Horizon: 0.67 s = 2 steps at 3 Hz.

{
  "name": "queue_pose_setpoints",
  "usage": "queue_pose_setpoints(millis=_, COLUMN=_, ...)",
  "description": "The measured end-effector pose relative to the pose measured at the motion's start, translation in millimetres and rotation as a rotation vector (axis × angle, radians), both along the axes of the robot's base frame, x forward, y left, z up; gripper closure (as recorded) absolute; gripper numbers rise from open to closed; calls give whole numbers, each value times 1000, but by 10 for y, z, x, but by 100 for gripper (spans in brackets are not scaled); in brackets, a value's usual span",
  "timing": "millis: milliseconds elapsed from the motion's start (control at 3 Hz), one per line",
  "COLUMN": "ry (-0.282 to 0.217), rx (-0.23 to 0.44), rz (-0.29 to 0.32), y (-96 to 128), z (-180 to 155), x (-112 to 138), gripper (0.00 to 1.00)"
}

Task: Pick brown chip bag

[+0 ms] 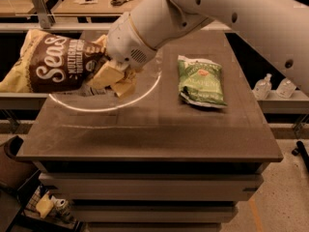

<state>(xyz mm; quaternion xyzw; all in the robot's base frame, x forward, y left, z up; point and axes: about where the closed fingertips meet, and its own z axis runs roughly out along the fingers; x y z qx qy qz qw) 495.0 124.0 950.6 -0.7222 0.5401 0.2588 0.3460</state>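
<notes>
Camera view: gripper (114,76) clenched on brown chip bag (48,64) above table (159,129) left edge

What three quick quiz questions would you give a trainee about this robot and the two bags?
1. True or false: the green chip bag lies flat on the table, apart from the gripper.
2. Multiple choice: where is the brown chip bag?
A. Flat in the middle of the table
B. At the table's left side, reaching out past its edge
C. On the floor
3. Short answer: how many chip bags are in view?

Key
1. True. The gripper is over the table's left part, shut on the right end of the brown chip bag.
2. B
3. Two
</notes>
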Motion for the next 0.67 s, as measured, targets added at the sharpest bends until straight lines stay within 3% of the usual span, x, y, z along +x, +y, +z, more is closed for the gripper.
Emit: queue_pose_setpoints(millis=667, ry=-33, rx=123, rz=-16, y=-262, z=229, x=208, gripper=100)
